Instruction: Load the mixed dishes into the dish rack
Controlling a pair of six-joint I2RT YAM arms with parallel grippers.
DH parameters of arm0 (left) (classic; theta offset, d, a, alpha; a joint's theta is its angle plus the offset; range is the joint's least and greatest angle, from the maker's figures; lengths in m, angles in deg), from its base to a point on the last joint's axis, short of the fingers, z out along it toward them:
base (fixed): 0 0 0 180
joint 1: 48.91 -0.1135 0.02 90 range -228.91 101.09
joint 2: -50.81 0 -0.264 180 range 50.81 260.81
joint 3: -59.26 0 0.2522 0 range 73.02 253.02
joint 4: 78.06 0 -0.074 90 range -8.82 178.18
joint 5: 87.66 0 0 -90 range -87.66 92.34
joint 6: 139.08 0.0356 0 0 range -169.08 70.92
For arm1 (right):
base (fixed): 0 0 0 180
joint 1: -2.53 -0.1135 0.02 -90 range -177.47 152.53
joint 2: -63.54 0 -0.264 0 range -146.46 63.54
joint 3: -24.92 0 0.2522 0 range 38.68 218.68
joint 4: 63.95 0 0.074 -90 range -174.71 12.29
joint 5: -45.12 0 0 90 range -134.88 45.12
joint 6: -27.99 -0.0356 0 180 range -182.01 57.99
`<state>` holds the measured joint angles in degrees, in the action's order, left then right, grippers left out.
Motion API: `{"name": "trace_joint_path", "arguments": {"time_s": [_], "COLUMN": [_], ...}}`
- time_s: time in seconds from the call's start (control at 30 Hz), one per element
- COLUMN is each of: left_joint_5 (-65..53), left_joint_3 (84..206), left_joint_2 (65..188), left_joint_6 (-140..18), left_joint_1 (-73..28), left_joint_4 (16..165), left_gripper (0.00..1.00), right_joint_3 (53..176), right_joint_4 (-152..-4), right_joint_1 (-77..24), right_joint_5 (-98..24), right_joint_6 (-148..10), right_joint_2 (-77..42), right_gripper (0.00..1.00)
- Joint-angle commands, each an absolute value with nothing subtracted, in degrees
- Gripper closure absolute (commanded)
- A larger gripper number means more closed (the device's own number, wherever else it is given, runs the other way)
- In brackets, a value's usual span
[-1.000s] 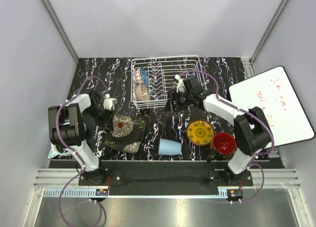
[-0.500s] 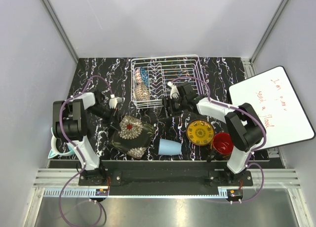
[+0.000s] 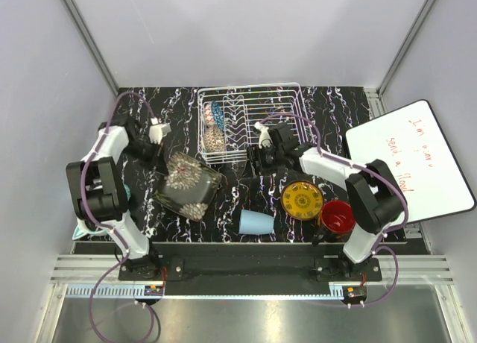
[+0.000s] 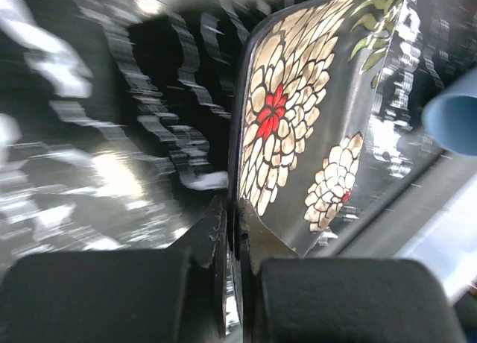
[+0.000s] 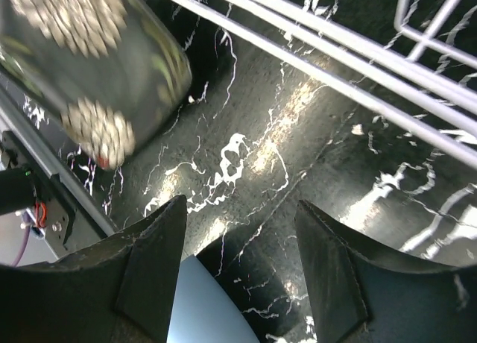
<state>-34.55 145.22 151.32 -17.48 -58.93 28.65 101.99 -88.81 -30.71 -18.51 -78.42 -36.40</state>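
When read near to far, found the light-blue cup (image 3: 256, 222) on its side at 6 o'clock, the yellow ornate round plate (image 3: 301, 198) and red-inside dark floral mug (image 3: 337, 216) toward 4 o'clock. Noted the left gripper (image 4: 232, 231) clamped on the edge of the black square floral plate (image 4: 298, 127) (tilted, at 8 o'clock of the dish rack (image 3: 250, 89)). Saw the right gripper (image 5: 240, 216) with jaws apart at the rack's 6 o'clock edge. Farthest, at its 9 o'clock end, spotted the blue patterned bowl (image 3: 217, 113) and beige patterned bowl (image 3: 215, 138).
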Motion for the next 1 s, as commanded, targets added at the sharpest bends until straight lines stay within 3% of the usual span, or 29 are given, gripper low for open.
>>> {"name": "trace_joint_path", "arguments": {"time_s": [0.0, 0.6, 0.97], "left_joint_5": [-32.3, -25.0, -18.5], "left_joint_3": [152.55, 169.08, 179.18], "left_joint_2": [145.3, 134.05, 133.86], "left_joint_6": [-12.61, -7.33, -12.6], "left_joint_1": [-60.86, -56.73, -44.53], "left_joint_4": [22.79, 14.88, 19.45], "left_gripper": [1.0, 1.0, 1.0], "right_joint_3": [104.33, 101.79, 98.89], "right_joint_4": [-89.14, -89.05, -90.54], "right_joint_1": [-30.87, -29.91, -25.34], "right_joint_5": [-23.78, -32.48, -46.79], "right_joint_6": [-77.66, -79.5, -83.81], "right_joint_2": [-29.37, -22.78, -4.85], "right_gripper": [0.32, 0.34, 0.33]}}
